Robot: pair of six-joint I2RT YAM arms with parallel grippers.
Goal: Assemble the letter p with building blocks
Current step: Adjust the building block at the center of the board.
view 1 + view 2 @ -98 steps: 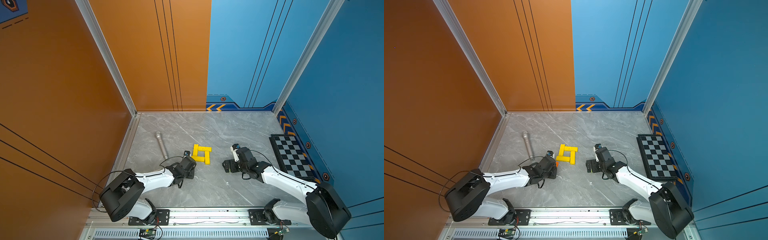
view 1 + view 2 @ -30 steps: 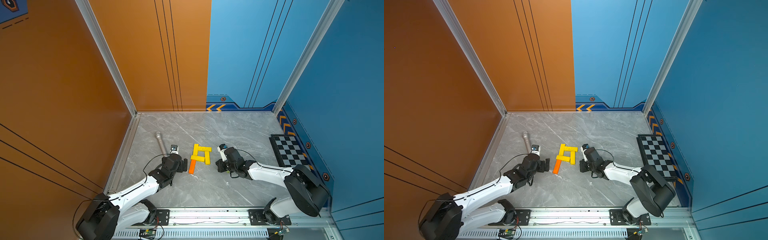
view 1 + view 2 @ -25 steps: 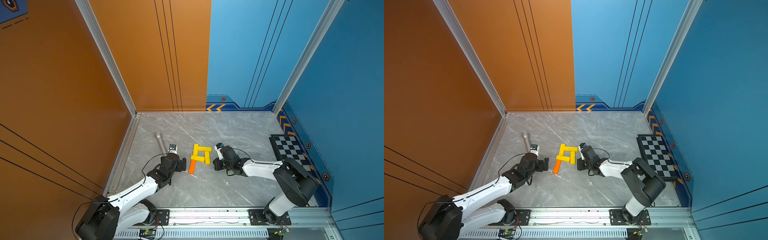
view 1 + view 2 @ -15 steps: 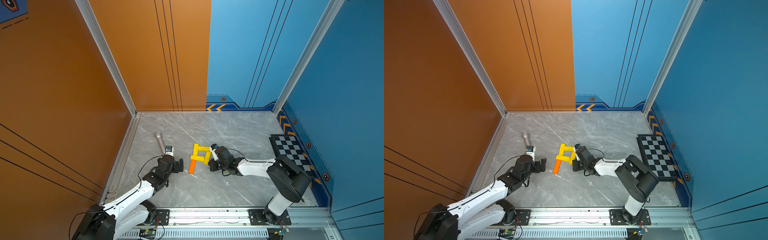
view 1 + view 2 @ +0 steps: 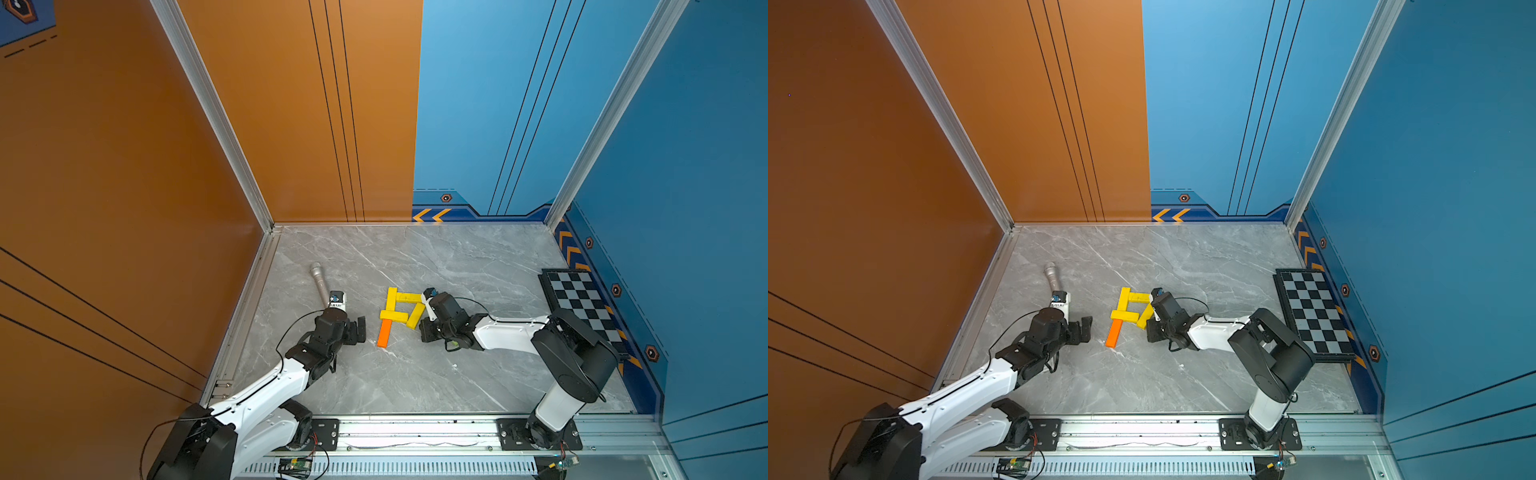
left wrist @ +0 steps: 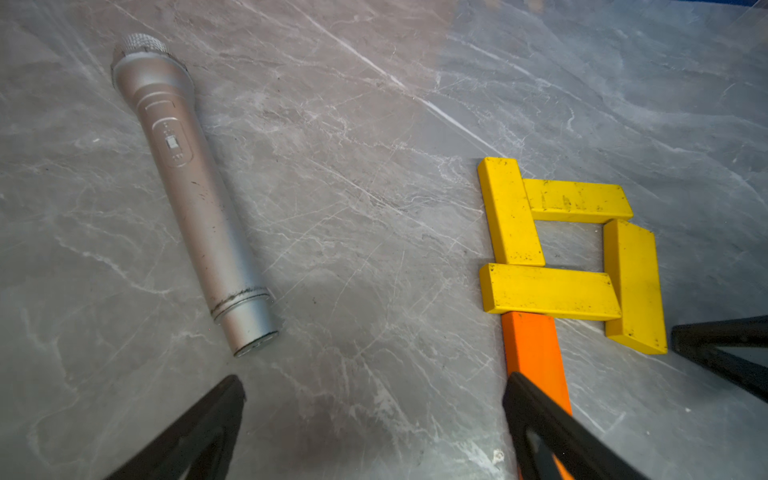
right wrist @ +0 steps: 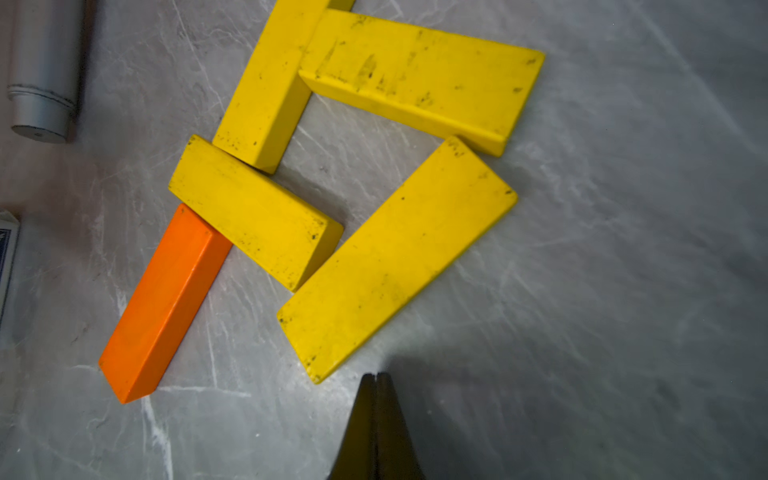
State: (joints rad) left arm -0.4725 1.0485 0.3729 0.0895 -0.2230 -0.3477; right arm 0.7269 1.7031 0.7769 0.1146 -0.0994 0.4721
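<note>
Four yellow bars [image 5: 392,316] lie flat in a rough square loop near the middle of the grey marble surface [image 5: 415,257]. Three sit squarely, while the slanted yellow bar [image 7: 395,257] on my right side touches the far bar's end and pokes out past the near one. An orange bar [image 5: 384,334] butts against the near yellow bar and runs towards me as a stem. My right claw [image 7: 376,376] is pressed together, empty, its tip just beside the slanted bar's near corner. My left claw [image 6: 374,380] is spread wide, holding nothing, by the orange bar's near end. A silver microphone [image 5: 319,282] lies to its left, and a chequered board [image 5: 582,303] sits at the far right edge.
</note>
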